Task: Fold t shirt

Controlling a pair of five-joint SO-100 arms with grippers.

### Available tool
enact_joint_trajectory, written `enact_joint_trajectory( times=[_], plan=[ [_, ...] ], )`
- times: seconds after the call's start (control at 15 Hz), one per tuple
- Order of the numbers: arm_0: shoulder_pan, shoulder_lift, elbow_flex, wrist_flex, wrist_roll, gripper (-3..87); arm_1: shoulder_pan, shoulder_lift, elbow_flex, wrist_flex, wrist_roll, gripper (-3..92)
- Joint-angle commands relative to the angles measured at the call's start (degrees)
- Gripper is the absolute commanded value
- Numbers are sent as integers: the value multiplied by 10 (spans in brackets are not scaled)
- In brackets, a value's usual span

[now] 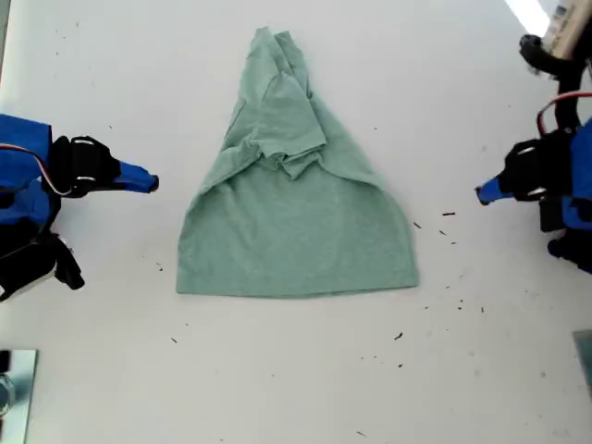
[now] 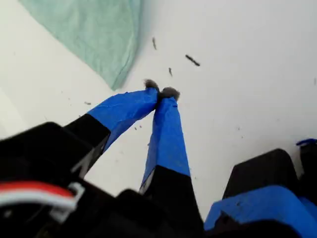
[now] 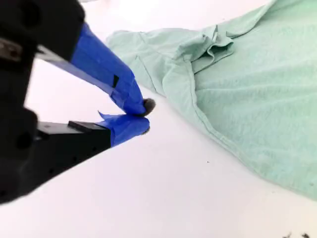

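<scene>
The pale sage-green, soft-fabric short-sleeved t shirt (image 1: 294, 222) lies on the white table (image 1: 296, 388), at the centre of the exterior view, its hem straight along the lower side and its upper part gathered into a narrow, bunched peak with both sleeves folded inward. My first gripper (image 2: 161, 93), blue-taped, sits at the exterior view's right with its jaws pressed together on nothing, near the shirt's lower corner but apart from it. My second gripper (image 3: 146, 118), at the exterior view's left, is likewise closed and empty, just beside the shirt's edge. Small dark specks (image 1: 448, 215) scatter the table.
</scene>
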Motion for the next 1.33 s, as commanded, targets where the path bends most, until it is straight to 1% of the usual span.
enact_joint_trajectory(
  times=[0.0, 0.07, 0.13, 0.2, 0.27, 0.33, 0.47, 0.6, 0.67, 0.87, 0.93, 1.0, 1.07, 1.13, 1.2, 1.27],
  plan=[
    [-11, 4, -7, -9, 8, -2, -35, -221, -319, 22, -61, 22],
    [-11, 5, -7, -9, 8, -2, -39, -265, -359, 23, -76, 22],
    [-10, 5, -7, -9, 8, -2, -40, -292, -373, 23, -88, 42],
    [-8, 5, -7, -9, 9, -2, -40, -305, -374, 23, -94, 160],
    [-6, 5, -7, -9, 9, -2, -42, -313, -372, 23, -92, 253],
    [-6, 5, -5, -10, 10, -2, -46, -324, -373, 23, -93, 306],
    [-8, 5, -4, -11, 12, -2, -51, -338, -336, 21, -68, 326],
    [-6, 5, -4, -11, 12, -2, -79, -362, -246, -11, -9, 341],
    [-4, 5, -4, -11, 12, -2, -98, -370, -194, -59, 14, 340],
    [0, -2, -4, -12, 12, -2, -142, -375, -14, -259, 85, 303],
    [4, -2, -4, -13, 12, -2, -147, -382, 44, -336, 92, 296],
    [4, -2, -4, -13, 12, -2, -152, -397, 81, -390, 100, 285],
    [4, -2, -4, -13, 12, -2, -156, -419, 106, -436, 103, 270],
    [4, -2, -4, -13, 12, -2, -161, -442, 118, -464, 105, 242],
    [4, -2, -3, -13, 12, -2, -163, -460, 121, -478, 106, 191],
    [4, -2, -3, -13, 12, -2, -163, -467, 123, -484, 106, 118]
  ],
)
